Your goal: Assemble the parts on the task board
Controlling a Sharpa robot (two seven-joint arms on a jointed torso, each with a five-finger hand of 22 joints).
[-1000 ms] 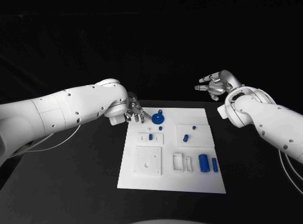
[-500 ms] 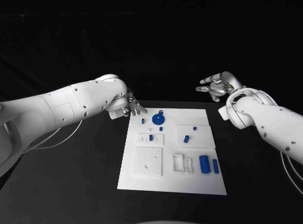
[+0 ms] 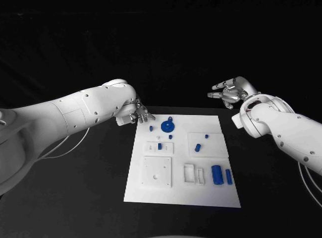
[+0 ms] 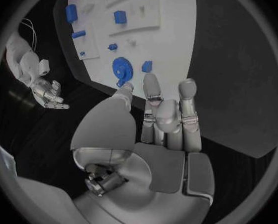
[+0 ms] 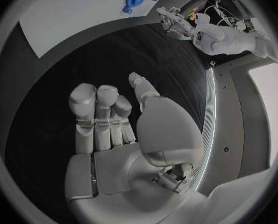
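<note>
Parts on the task board (image 3: 182,196) sit in the centre of the head view, and the one your coming move turns on, by my reading, is the round blue gear (image 3: 168,124) at the board's upper left, just right of and slightly below your left hand (image 3: 137,116). That hand hovers at the board's top-left corner with fingers loosely extended and nothing in them, so you're much nearer the gear on this side. Your right hand (image 3: 231,92) is raised well off in the upper right, fingers apart and empty.
</note>
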